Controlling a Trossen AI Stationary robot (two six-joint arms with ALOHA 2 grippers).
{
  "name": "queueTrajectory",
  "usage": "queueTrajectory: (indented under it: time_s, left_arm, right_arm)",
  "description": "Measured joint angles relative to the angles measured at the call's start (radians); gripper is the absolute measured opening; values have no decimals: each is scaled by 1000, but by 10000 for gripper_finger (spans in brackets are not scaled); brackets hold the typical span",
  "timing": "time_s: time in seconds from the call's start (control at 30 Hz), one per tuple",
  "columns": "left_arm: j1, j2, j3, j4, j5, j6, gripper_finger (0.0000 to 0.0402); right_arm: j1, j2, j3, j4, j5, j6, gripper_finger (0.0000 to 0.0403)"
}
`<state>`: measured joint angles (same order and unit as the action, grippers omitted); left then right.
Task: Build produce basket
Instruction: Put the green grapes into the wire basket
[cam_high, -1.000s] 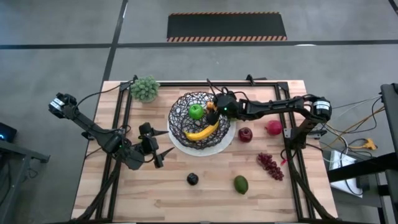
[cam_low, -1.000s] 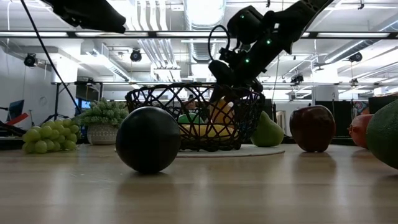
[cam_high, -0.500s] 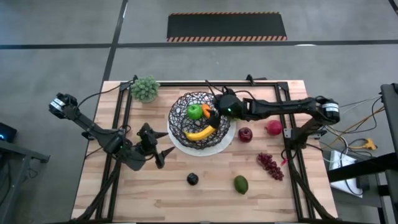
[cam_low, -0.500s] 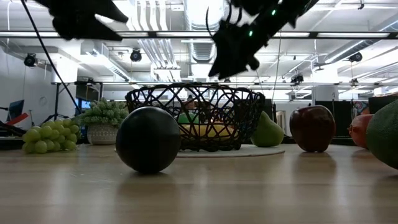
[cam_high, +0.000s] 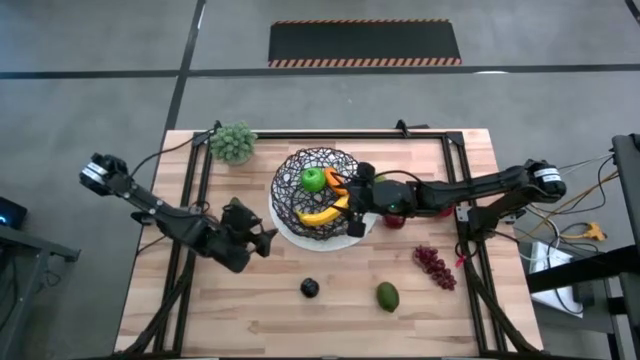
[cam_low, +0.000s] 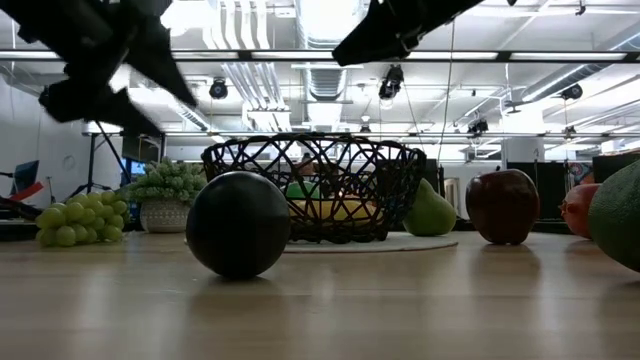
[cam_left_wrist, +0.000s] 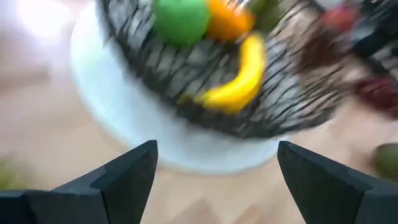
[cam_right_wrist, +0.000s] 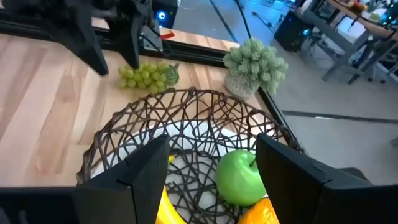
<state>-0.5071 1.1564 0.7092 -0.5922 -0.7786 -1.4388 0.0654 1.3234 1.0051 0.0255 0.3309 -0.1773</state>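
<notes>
The basket (cam_high: 318, 193) sits on its white plate (cam_high: 285, 226) mid-table, holding a green apple (cam_high: 314, 180), carrot (cam_high: 333, 182) and banana (cam_high: 322, 213). The right pincer (cam_high: 354, 205) hangs over its rim, spread open and empty. The left pincer (cam_high: 262, 238) is turning beside the plate, wide open, nothing held.

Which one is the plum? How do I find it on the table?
Start at the black wire basket on its white plate in the middle of the table. Come toward the near edge: the plum lies alone on the bare wood. It is small, round and almost black, unlike the green avocado beside it.
</notes>
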Motion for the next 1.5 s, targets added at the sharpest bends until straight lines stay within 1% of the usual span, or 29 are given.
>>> queueTrajectory:
  time_s: [0.1, 0.2, 0.53, 0.83, 1.03, 1.23, 1.4, 1.5]
  left_arm:
    - [33, 22, 8, -112, 116, -111, 315]
    - [55, 38, 27, -236, 208, -204, 315]
    - [80, 33, 50, -442, 326, -285, 315]
    - [102, 33, 50, -474, 325, -283, 315]
    - [121, 36, 43, -489, 279, -284, 315]
    - [168, 53, 23, -496, 242, -283, 315]
    - [201, 82, 10, -496, 223, -284, 315]
    - [212, 120, 0, -492, 220, -284, 315]
  right_arm:
    - [0, -4, -7, 1, -2, -8, 226]
    - [0, -5, -12, 1, -40, -9, 226]
    - [0, 6, -13, -12, -51, -25, 226]
    - [0, 6, -21, -12, -51, -25, 226]
    - [0, 6, -30, -12, -51, -19, 226]
    - [-3, 6, -56, 5, -51, -26, 226]
    - [-3, 6, -57, 10, -51, -28, 226]
    - [-3, 6, -61, 11, -50, -30, 226]
